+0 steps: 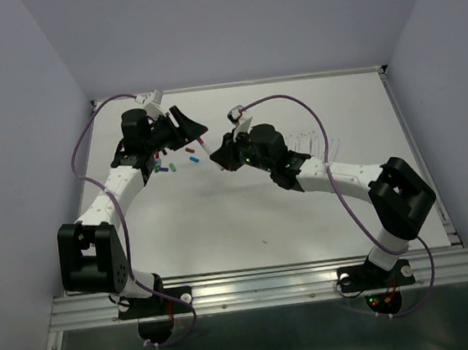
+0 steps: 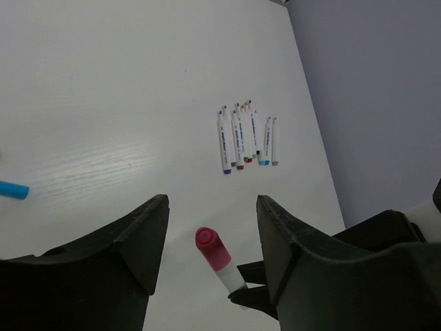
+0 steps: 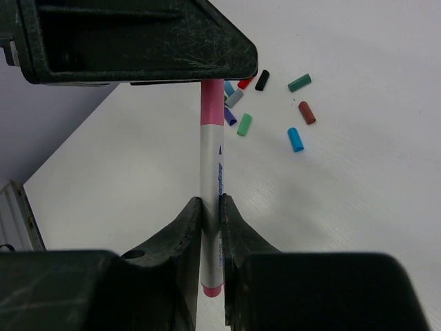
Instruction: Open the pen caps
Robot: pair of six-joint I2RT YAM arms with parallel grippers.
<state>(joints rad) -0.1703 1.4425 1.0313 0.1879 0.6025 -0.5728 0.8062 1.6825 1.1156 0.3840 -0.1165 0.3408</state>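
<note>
We see a white pen [image 3: 210, 162] with pink cap [image 2: 212, 248] on, pinched by right gripper [image 3: 210, 207]. The left gripper [image 2: 213, 203] is spread either side of cap.

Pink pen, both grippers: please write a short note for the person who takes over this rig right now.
Left gripper: open, jaws either side of the pink cap, not touching it.
Right gripper: shut on the white barrel of the pink pen.
Done: the other pens lie uncapped in a row on the right of the table; loose caps lie scattered on its left.
Left to do: grip the pink cap and pull it off; it looks like the last one.
</note>
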